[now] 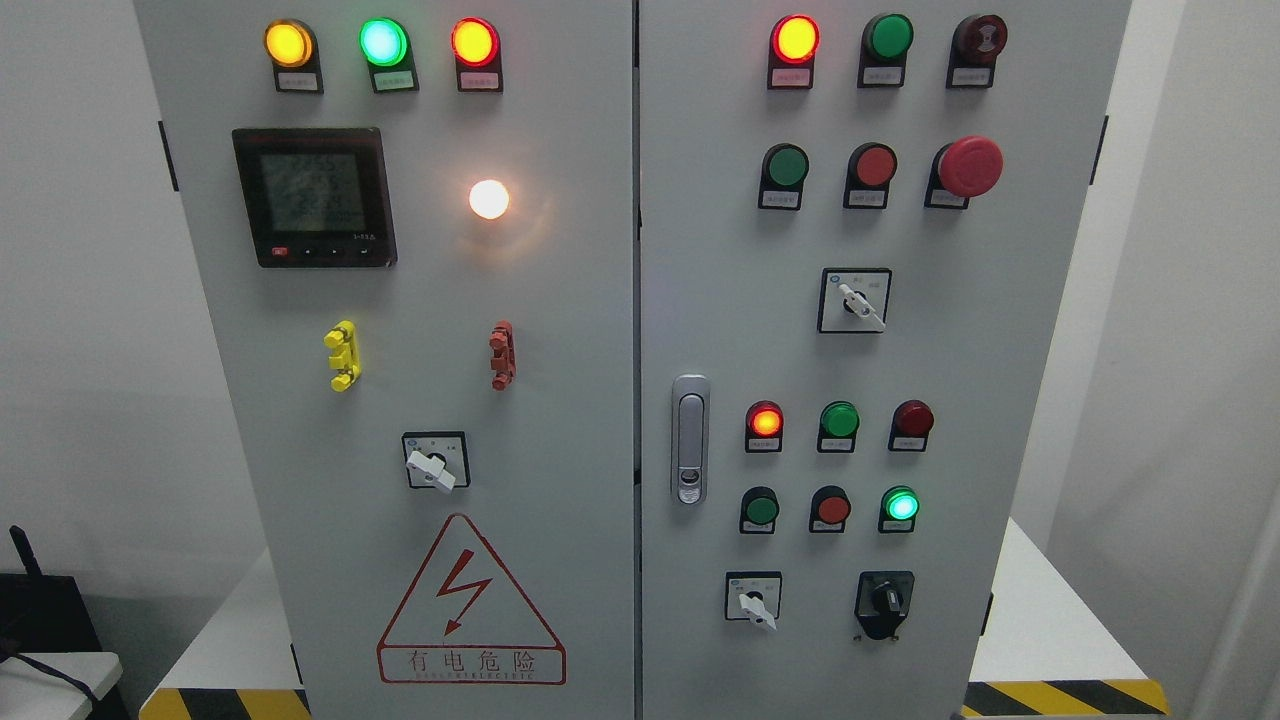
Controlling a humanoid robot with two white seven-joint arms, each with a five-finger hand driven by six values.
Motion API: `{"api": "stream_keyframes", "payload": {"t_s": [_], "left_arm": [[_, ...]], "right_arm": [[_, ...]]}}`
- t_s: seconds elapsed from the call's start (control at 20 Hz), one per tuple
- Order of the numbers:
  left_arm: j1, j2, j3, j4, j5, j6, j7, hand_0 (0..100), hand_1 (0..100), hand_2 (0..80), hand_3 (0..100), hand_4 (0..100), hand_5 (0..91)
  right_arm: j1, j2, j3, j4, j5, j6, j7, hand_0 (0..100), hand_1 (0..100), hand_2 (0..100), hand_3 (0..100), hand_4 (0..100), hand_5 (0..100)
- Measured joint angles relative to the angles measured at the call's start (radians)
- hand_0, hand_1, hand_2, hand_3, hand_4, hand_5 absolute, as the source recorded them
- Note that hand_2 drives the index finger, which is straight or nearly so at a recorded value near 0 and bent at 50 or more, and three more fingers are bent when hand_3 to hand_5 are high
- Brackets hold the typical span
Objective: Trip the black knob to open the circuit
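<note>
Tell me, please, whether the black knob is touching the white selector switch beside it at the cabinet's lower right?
Apart. The head view shows bare grey panel between the black knob and the white selector switch.

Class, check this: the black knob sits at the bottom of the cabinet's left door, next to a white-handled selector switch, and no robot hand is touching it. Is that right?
Not quite. The black knob is at the bottom of the right door, not the left. The head view shows it beside the white-handled selector switch, with no robot hand in sight.
</note>
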Motion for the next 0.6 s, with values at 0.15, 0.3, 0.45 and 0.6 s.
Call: {"api": "stream_keyframes", "payload": {"t_s": [0.15,0.3,0.45,0.6], "left_arm": [[0.000,0.000,0.000,0.000,0.000,0.000,0.000,12,39,0.0,0,0,0.0],[0.000,0.000,0.000,0.000,0.000,0.000,0.000,12,39,0.0,0,0,0.0],[0.000,0.000,0.000,0.000,0.000,0.000,0.000,12,39,0.0,0,0,0.0],[0.000,0.000,0.000,0.000,0.000,0.000,0.000,12,39,0.0,0,0,0.0]], "right_arm": [[0.012,-0.010,-0.002,-0.027,-0.003,0.001,0.031,0,17,0,8,9,10],[0.019,-0.017,-0.003,-0.048,-0.005,0.003,0.055,0,16,0,7,8,9],[0.023,-0.022,-0.004,-0.066,-0.006,0.006,0.063,0,16,0,8,8,8],[0.025,-0.024,-0.004,-0.079,-0.007,0.014,0.068,0,16,0,8,9,9]]}}
